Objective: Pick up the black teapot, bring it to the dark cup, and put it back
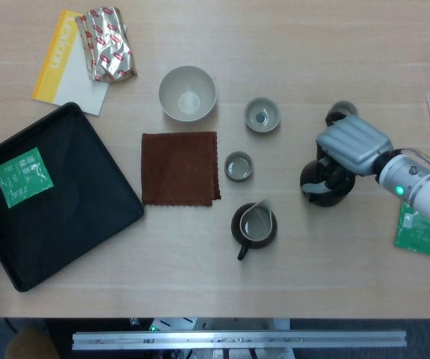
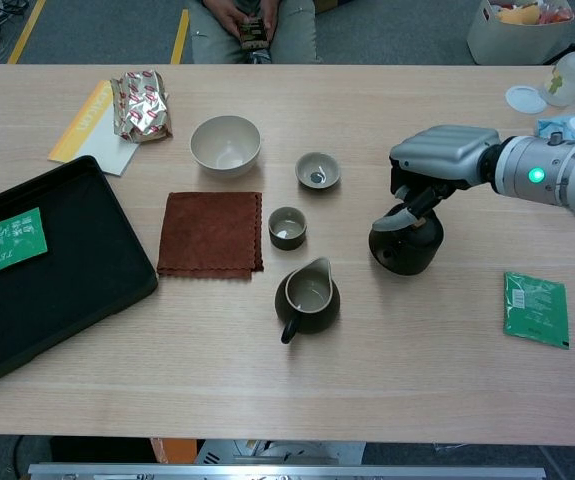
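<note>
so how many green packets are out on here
2. One green packet lies in the black tray at the left; the other green packet lies on the table at the right, near the right arm. Nothing suggests more are hidden.

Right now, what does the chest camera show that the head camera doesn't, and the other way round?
Only the chest view shows a seated person beyond the table, a white bottle and a bin at the far right.

Both views show the metal rail below the table's near edge.

Both show the right hand over the black teapot, the dark pitcher, the brown cloth, the white bowl, two small cups and the black tray. The left hand appears in neither.
</note>
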`<action>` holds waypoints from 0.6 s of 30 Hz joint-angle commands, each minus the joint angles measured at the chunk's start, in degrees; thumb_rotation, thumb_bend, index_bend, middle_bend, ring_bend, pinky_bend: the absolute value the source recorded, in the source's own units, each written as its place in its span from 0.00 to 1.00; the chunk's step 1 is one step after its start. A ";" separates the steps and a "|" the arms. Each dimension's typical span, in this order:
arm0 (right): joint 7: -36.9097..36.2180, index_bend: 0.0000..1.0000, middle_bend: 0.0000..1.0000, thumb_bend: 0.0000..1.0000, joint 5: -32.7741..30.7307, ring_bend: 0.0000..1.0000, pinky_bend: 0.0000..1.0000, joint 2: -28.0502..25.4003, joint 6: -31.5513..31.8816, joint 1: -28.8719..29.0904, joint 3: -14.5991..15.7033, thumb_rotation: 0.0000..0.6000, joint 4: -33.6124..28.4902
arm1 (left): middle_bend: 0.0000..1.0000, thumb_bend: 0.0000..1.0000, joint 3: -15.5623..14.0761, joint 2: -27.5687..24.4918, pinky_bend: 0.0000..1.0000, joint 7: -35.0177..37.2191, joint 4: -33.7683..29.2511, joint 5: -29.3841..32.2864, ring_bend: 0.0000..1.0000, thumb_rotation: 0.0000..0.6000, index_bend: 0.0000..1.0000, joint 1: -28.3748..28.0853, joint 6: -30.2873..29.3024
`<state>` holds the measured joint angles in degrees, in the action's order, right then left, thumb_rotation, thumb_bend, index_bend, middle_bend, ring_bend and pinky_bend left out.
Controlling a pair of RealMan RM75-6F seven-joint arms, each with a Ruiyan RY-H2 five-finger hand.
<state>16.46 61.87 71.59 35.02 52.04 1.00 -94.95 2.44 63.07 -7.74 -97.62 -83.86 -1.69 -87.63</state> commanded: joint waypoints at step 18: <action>5.70 0.92 0.89 0.51 -4.00 0.91 0.18 -4.55 7.24 0.17 -1.75 0.58 -2.54 | 0.24 0.43 0.04 -0.02 0.17 0.00 -0.08 -0.38 0.19 1.00 0.15 -0.40 0.31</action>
<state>21.81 58.17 67.29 42.06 52.10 -0.65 -97.48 2.48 63.05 -7.73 -97.69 -84.25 -2.10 -87.32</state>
